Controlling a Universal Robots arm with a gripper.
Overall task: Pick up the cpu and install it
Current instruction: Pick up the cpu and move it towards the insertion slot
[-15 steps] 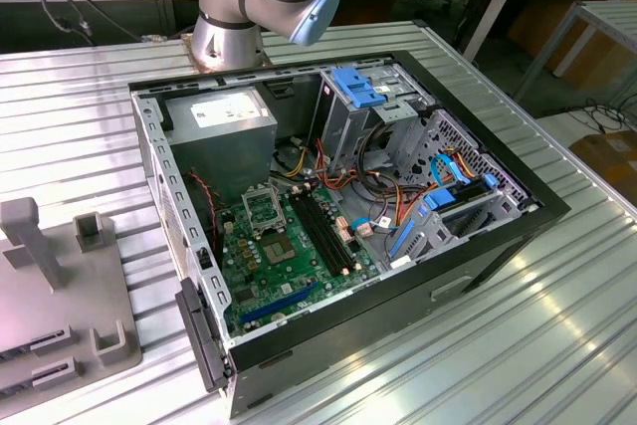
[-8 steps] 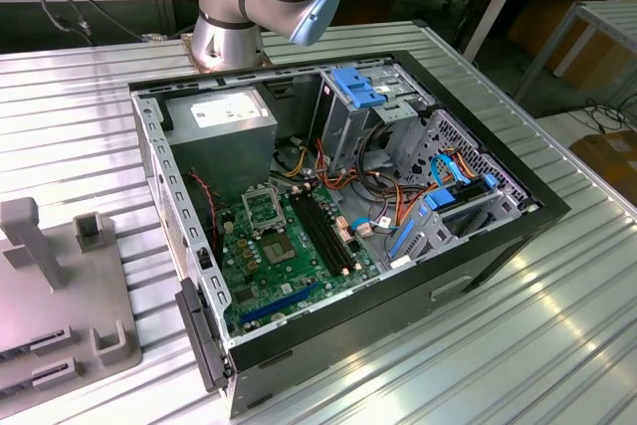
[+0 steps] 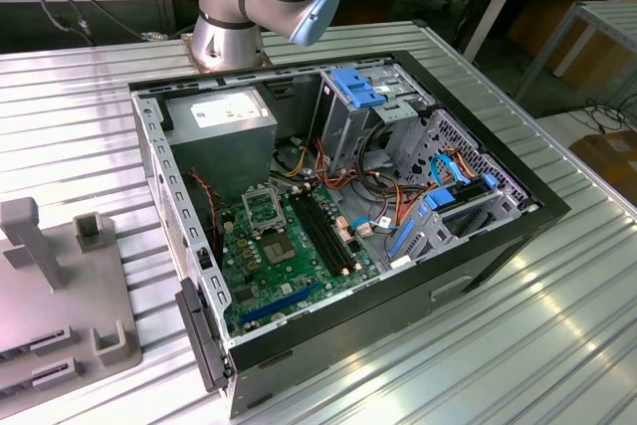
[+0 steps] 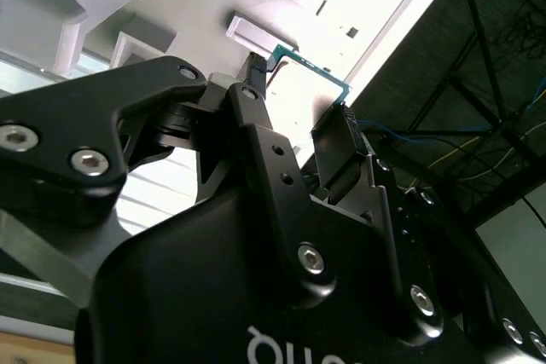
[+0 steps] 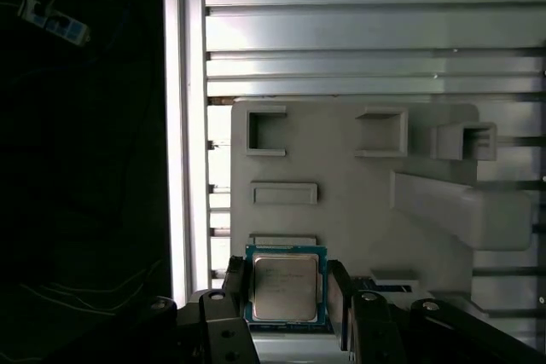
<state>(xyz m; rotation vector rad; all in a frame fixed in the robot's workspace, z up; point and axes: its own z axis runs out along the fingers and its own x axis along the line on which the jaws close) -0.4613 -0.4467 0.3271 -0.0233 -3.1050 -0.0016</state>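
Clamping cpu (image 5: 286, 287) by two edges w/ gripper (image 5: 287, 279), above grey holder tray (image 5: 358, 202). In exterior view, open PC case (image 3: 478, 266) mid-frame.

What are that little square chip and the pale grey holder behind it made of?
The cpu, gripped by the end effector, seems to have a silver-grey metal lid on a thin green circuit-board base: dull sheen, green rim. The holder looks like matte light grey plastic, perhaps printed: even colour, no glare, blocky raised pockets.
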